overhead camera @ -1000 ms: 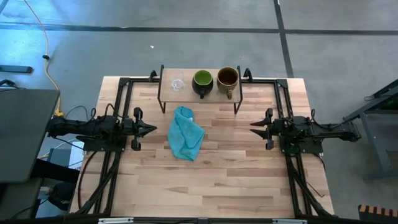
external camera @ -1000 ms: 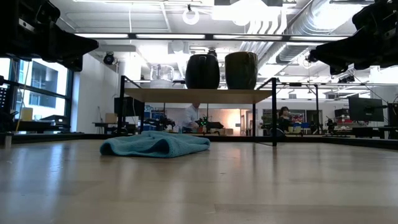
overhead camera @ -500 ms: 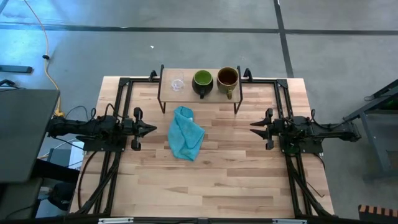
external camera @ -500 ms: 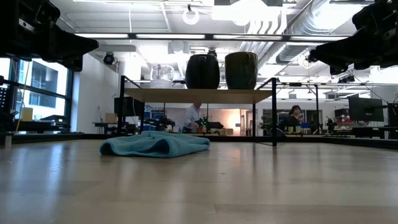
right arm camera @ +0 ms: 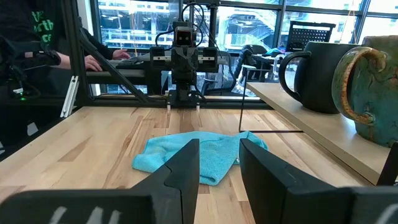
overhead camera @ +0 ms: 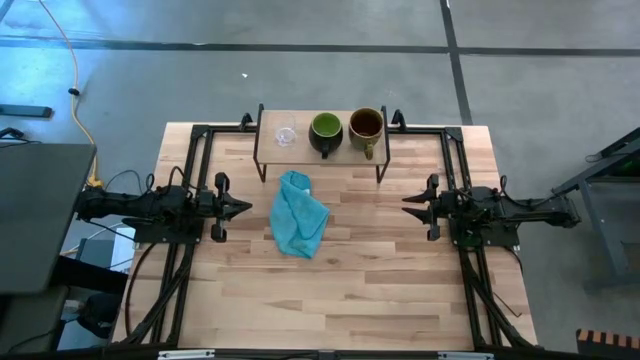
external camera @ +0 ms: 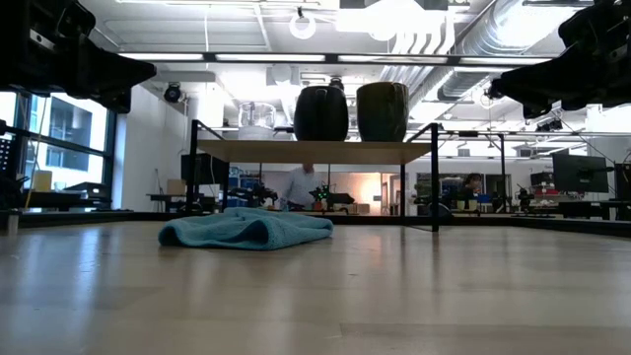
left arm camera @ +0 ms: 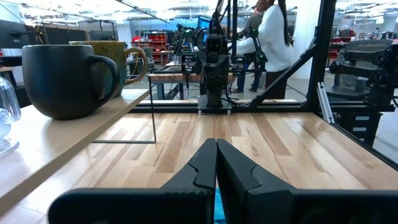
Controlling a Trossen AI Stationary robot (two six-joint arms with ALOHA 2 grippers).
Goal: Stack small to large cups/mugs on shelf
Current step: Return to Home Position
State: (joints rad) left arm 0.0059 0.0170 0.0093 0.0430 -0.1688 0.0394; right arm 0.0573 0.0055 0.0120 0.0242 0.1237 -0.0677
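a: where do we find the three cups?
b: in a row on the shelf: clear glass cup, green-lined dark mug, olive-tan mug with brown inside.
a: and our pincers?
b: left pincer clenched, right pincer released, each holding nothing, either side of the teal cloth on the counter.
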